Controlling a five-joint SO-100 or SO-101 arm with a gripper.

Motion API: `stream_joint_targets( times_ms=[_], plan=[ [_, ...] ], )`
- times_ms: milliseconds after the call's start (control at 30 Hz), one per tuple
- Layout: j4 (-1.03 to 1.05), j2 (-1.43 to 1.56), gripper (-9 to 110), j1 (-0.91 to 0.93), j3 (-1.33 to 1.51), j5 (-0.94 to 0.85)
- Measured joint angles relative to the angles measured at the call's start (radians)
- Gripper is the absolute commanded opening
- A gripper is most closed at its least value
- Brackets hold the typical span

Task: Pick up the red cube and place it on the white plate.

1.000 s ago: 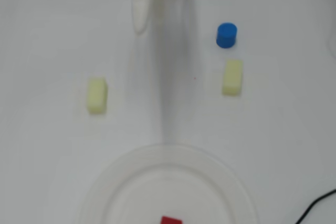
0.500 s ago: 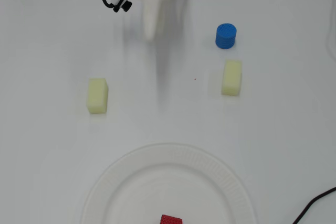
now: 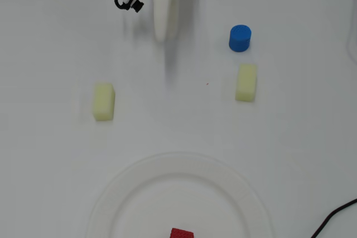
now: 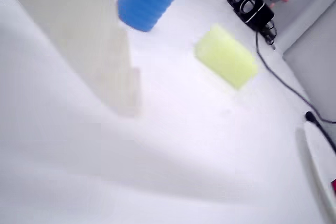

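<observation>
White tabletop fills both views, with cables and some equipment at its far edge in the wrist view. Seen from overhead, the gripper point(image 3: 161, 29) hangs at the top centre, carrying nothing; whether its fingers are parted or closed I cannot tell. The red cube point(image 3: 182, 233) already sits on the white plate point(image 3: 120, 193), at the bottom edge of the overhead view, partly cut off. A blue ribbed cylinder point(image 3: 240, 38) stands right of the gripper, with a pale yellow block point(image 3: 246, 82) just below it and another pale yellow block point(image 3: 104, 101) well to the left. The placing looks done. The likeliest risk now is the arm brushing the cylinder if it swings right.
</observation>
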Motion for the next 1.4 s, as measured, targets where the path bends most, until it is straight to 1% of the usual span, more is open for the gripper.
stream_joint_targets(
  times_ms=[100,133,167,233,300,433,633,700,767,867,967,1400],
  plan=[
    [0.020,0.023,24,0.000,0.025,0.005],
    [0.025,0.028,16,0.000,0.029,0.011],
    [0.028,0.032,11,0.000,0.034,0.012],
    [0.031,0.035,5,0.000,0.037,0.009],
    [0.031,0.035,2,-0.006,0.052,-0.025],
    [0.038,0.035,0,0.006,0.069,-0.075],
    [0.040,0.035,0,0.020,0.069,-0.078],
    [0.040,0.035,3,0.029,0.069,-0.078],
    [0.040,0.035,3,0.034,0.069,-0.081],
    [0.044,0.035,0,0.035,0.069,-0.052],
    [0.058,0.035,0,0.055,0.069,0.008],
    [0.058,0.035,0,0.041,0.069,0.011]
  ],
)
